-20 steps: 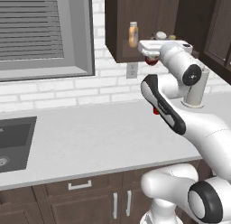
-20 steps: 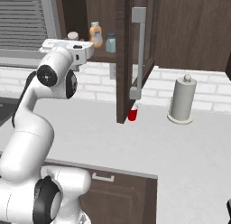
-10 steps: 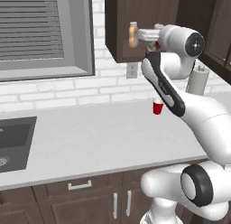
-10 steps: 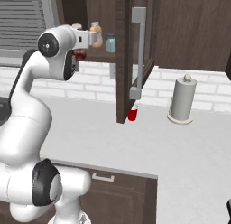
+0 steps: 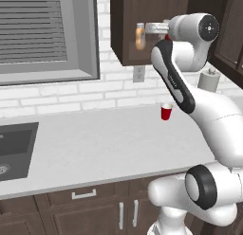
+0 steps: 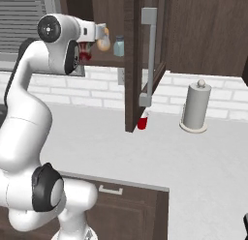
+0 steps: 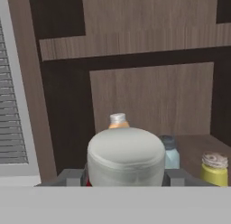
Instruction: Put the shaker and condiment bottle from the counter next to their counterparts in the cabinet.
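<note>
**Red bottle held up at the cabinet shelf, not yet set down**

Gripper (image 7: 125, 180) is raised to shelf height at the open cabinet (image 5: 126, 40), pinching the condiment bottle (image 7: 125, 157); in the hand view the bottle's white cap sits right between the finger tips, a sliver of red body at its lower edge; jaws part closed around the bottle, neither spread wide nor pressed together; in the left base view a bit of red shows at the hand, beside the shelf.

On the shelf ahead: orange bottle (image 7: 118, 120) with white cap directly behind the held one; pale blue-grey shaker (image 7: 170, 151) to its right; yellow shaker (image 7: 214, 168) further right, standing upright on the shelf, near the blue-grey one, so that half of the task looks finished; in the right base view the orange bottle (image 6: 103, 42) is at the gripper's tip and the blue-grey shaker (image 6: 118, 46) just beyond it.

Why held this way: the grip is taken from the side so the bottle stays upright and its base can meet the shelf; the hand is lined up on the orange bottle since that's the matching item to park beside.

Judgement: placement step, late in the task; remaining is to lower onto the shelf next to the orange bottle and release; risk is bumping the orange bottle, it looks close ahead; exact gap can't be told.

Counter (image 5: 104, 144) below carries a red cup (image 5: 165, 111); paper towel roll (image 6: 195, 107) stands by the wall; cabinet door (image 6: 140, 60) hangs open.
</note>
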